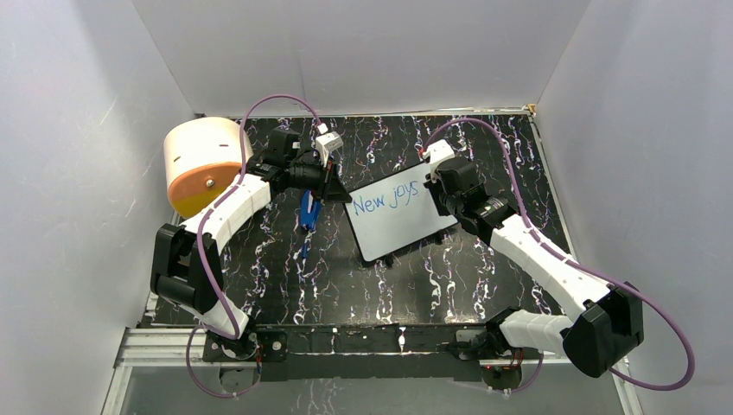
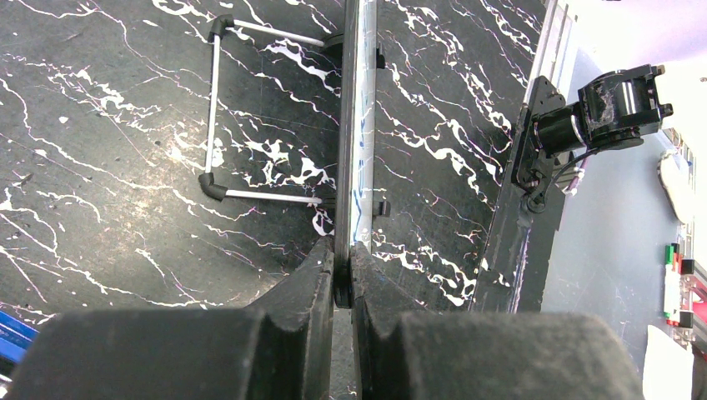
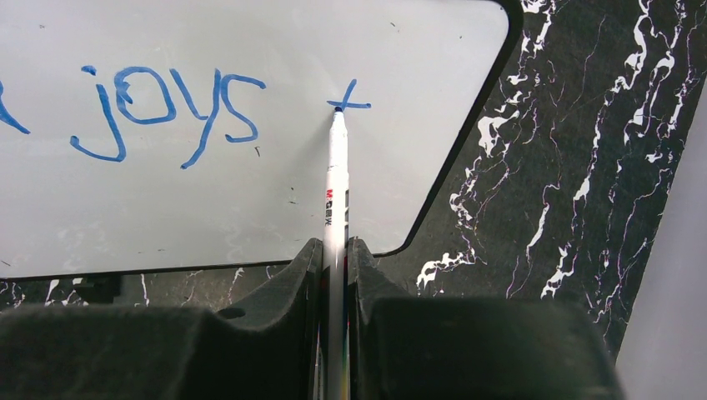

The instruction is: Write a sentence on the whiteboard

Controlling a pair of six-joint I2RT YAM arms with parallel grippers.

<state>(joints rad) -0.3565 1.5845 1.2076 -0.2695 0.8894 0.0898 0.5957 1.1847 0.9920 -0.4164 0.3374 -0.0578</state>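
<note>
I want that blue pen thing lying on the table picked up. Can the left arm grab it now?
Probably not right now. The blue pen-shaped thing lies close beside the left claw, nothing between, but that claw is clamped on the edge of the white black-framed whiteboard.

Top: from high above and behind, facing down over whole black white-veined table (image 1: 346, 277). Wrists: close, low, facing forward; all three sharing black-framed white rectangular whiteboard (image 1: 399, 226).

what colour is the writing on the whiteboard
Blue; the sentence on the whiteboard shows best in the right wrist view.
</note>
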